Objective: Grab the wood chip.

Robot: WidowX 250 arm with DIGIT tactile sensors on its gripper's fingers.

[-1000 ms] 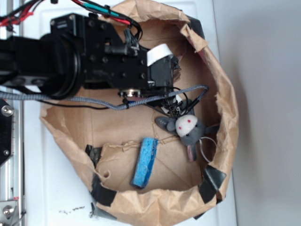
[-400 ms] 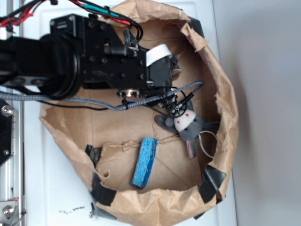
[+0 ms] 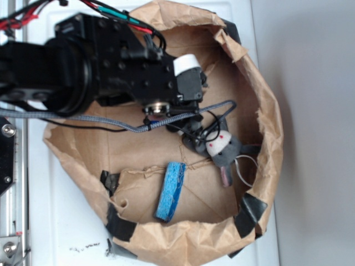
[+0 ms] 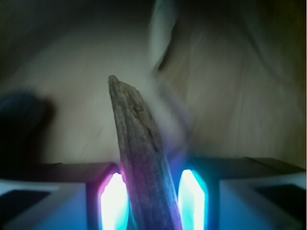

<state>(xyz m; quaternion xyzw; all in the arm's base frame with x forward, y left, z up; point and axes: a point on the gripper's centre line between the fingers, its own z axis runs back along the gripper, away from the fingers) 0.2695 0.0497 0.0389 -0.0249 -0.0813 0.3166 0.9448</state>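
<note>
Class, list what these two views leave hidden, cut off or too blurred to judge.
- Wood chip: hidden under the arm in the exterior view; its lower end is cut off by the wrist view's bottom edge.
- Gripper: partly hidden in the exterior view; in the wrist view the glowing fingers flank the chip, but glare hides any contact.
- Wrist view background: too blurred to identify.
- Mouse: partly covered by cables, exterior view.

Changes: robot arm tilted and shifted slightly down toward the grey plush mouse, its braided cable running above the mouse's head; mouse nudged slightly down-left.
</note>
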